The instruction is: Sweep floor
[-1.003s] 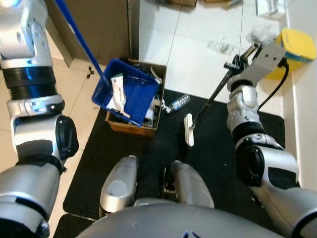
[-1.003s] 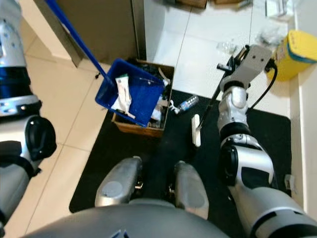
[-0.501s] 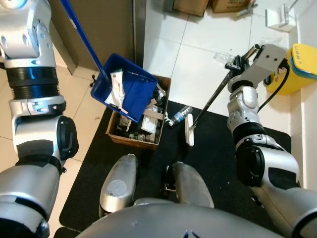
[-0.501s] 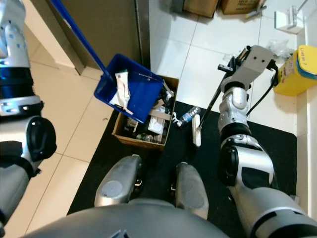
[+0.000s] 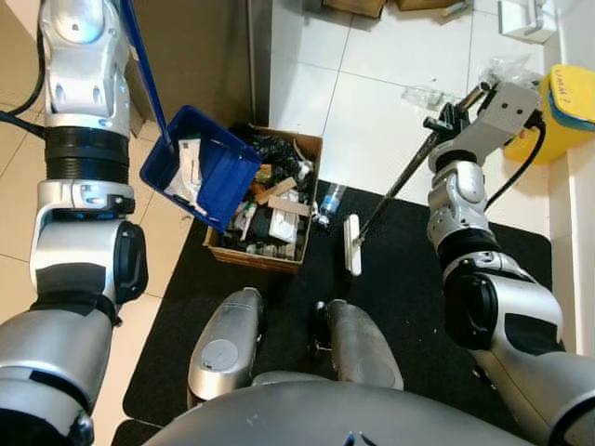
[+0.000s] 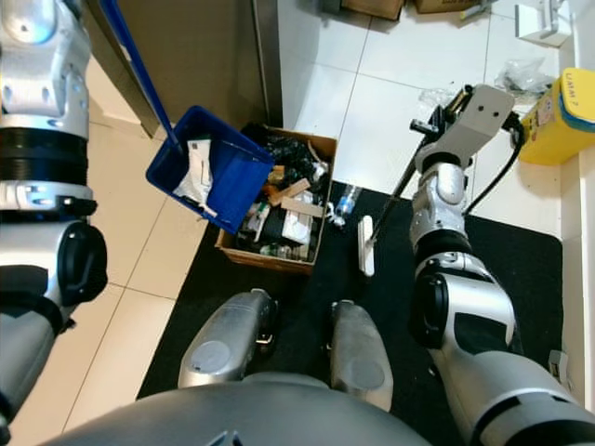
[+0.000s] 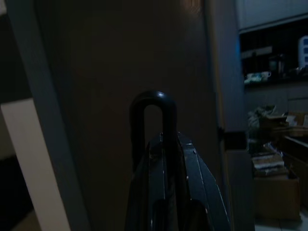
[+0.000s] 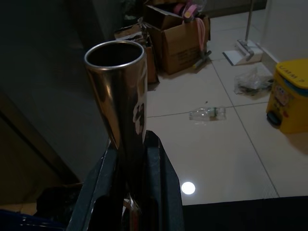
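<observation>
A black floor mat [image 5: 400,279] with a matte surface lies on glossy pale tiles [image 5: 372,102], under the robot's two silver feet. At the mat's far left corner stands an open cardboard box [image 5: 270,255] crammed with mixed rubbish. Over the box's left side hangs a blue plastic dustpan [image 5: 200,167], tilted, with white wrappers in its tray, on a long blue handle [image 5: 139,60] that runs up past the left arm. Right of the box, a slim broom with a small white head [image 5: 352,243] rests on the mat; its dark shaft slants up to the right gripper [image 5: 453,113]. A clear plastic bottle [image 5: 328,199] lies between box and broom head.

The right wrist view adds the shaft's hollow, shiny metal tube end [image 8: 117,72], clamped between the right gripper's fingers [image 8: 156,173], plus a yellow bin [image 8: 291,94] and cardboard boxes [image 8: 180,36] beyond. The left wrist view is very dark: the left gripper [image 7: 163,159] has its fingers together around a dark curved hook [image 7: 153,103].
</observation>
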You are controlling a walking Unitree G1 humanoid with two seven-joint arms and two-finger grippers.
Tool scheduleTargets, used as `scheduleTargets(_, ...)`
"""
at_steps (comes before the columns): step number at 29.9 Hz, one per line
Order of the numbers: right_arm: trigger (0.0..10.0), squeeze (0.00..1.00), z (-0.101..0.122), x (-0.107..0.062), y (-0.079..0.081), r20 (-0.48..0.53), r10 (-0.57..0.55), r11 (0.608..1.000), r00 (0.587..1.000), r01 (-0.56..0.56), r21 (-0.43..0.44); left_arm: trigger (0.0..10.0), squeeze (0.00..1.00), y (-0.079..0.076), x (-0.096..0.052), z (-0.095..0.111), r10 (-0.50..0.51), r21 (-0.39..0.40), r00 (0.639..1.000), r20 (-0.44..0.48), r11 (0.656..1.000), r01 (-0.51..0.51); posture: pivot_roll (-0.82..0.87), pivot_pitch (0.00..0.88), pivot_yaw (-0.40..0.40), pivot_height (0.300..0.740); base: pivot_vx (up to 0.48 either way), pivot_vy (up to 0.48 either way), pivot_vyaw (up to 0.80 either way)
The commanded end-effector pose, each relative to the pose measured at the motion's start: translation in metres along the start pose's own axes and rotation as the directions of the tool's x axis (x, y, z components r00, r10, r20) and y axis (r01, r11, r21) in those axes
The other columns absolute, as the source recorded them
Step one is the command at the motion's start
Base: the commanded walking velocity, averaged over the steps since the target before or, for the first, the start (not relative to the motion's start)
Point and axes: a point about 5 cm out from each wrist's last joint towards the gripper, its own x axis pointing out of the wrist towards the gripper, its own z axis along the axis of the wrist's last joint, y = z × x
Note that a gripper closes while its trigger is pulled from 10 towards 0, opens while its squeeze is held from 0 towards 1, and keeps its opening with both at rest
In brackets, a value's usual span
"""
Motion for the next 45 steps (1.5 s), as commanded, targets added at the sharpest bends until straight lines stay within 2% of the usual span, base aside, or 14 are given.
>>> scheduleTargets(1, 10.0, 0.0, 0.007, 0.001, -0.004, 0.039, -0.011, 1.0, 0.999, 0.011, -0.003, 10.0, 0.0, -0.008, 0.008, 0.018, -0.014, 0.023, 0.995, 0.103, 1.0, 0.012, 0.14, 0.0, -0.002, 0.74, 0.0, 0.0, 0.0)
scheduleTargets(11, 10.0, 0.0, 0.006, 0.001, -0.006, 0.04, -0.018, 1.0, 0.999, 0.018, -0.004, 10.0, 0.0, -0.022, 0.016, 0.022, -0.071, 0.097, 0.985, 0.16, 0.994, 0.056, 0.13, 0.0, 0.005, 0.74, 0.0, 0.0, 0.0)
scheduleTargets(12, 10.0, 0.0, 0.006, 0.0, -0.006, 0.043, -0.02, 1.0, 0.999, 0.02, -0.002, 10.0, 0.0, -0.03, 0.019, 0.024, -0.114, 0.139, 0.976, 0.185, 0.986, 0.089, 0.12, 0.0, 0.007, 0.74, 0.0, 0.0, 0.0)
scheduleTargets(13, 10.0, 0.0, 0.006, 0.0, -0.006, 0.043, -0.02, 1.0, 0.999, 0.02, -0.002, 10.0, 0.0, -0.03, 0.019, 0.024, -0.114, 0.139, 0.976, 0.185, 0.986, 0.089, 0.12, 0.0, 0.007, 0.74, 0.0, 0.0, 0.0)
scheduleTargets(15, 10.0, 0.0, 0.007, 0.0, -0.006, 0.045, -0.023, 1.0, 0.999, 0.023, -0.001, 10.0, 0.0, -0.04, 0.02, 0.028, -0.162, 0.176, 0.963, 0.214, 0.976, 0.124, 0.12, 0.0, 0.009, 0.74, 0.0, 0.0, 0.0)
scheduleTargets(21, 10.0, 0.0, 0.006, -0.001, -0.009, 0.046, -0.031, 1.0, 0.998, 0.031, -0.003, 10.0, 0.0, -0.052, 0.024, 0.034, -0.205, 0.222, 0.945, 0.256, 0.964, 0.149, 0.11, 0.004, 0.013, 0.74, 0.0, 0.0, 0.0)
scheduleTargets(29, 10.0, 0.0, 0.005, -0.002, -0.011, 0.046, -0.038, 0.999, 0.998, 0.038, -0.002, 10.0, 0.0, -0.065, 0.03, 0.046, -0.234, 0.211, 0.926, 0.296, 0.962, 0.176, 0.1, 0.007, 0.018, 0.74, 0.0, 0.0, 0.0)
scheduleTargets(31, 10.0, 0.0, 0.004, -0.003, -0.012, 0.046, -0.044, 0.999, 0.998, 0.044, -0.002, 10.0, 0.0, -0.077, 0.032, 0.053, -0.256, 0.153, 0.916, 0.309, 0.964, 0.218, 0.1, 0.008, 0.021, 0.74, 0.0, 0.0, 0.0)
scheduleTargets(36, 10.0, 0.0, 0.003, -0.004, -0.014, 0.047, -0.049, 0.999, 0.998, 0.05, -0.001, 10.0, 0.0, -0.087, 0.033, 0.06, -0.272, 0.086, 0.906, 0.325, 0.962, 0.258, 0.09, 0.014, 0.029, 0.74, 0.0, 0.0, 0.0)
scheduleTargets(38, 10.0, 0.0, 0.003, -0.004, -0.014, 0.048, -0.051, 0.999, 0.998, 0.051, -0.001, 10.0, 0.0, -0.09, 0.033, 0.063, -0.282, 0.089, 0.898, 0.337, 0.96, 0.267, 0.09, 0.014, 0.029, 0.74, 0.0, 0.0, 0.0)
scheduleTargets(41, 10.0, 0.0, 0.002, -0.005, -0.015, 0.048, -0.055, 0.998, 0.997, 0.056, 0.0, 10.0, 0.0, -0.104, 0.029, 0.066, -0.355, 0.167, 0.858, 0.372, 0.935, 0.314, 0.09, 0.015, 0.034, 0.74, 0.0, 0.0, 0.0)
scheduleTargets(45, 10.0, 0.0, 0.002, -0.005, -0.015, 0.049, -0.057, 0.998, 0.997, 0.057, 0.001, 10.0, 0.0, -0.115, 0.025, 0.066, -0.392, 0.155, 0.839, 0.377, 0.92, 0.36, 0.09, 0.015, 0.034, 0.74, 0.0, 0.0, 0.0)
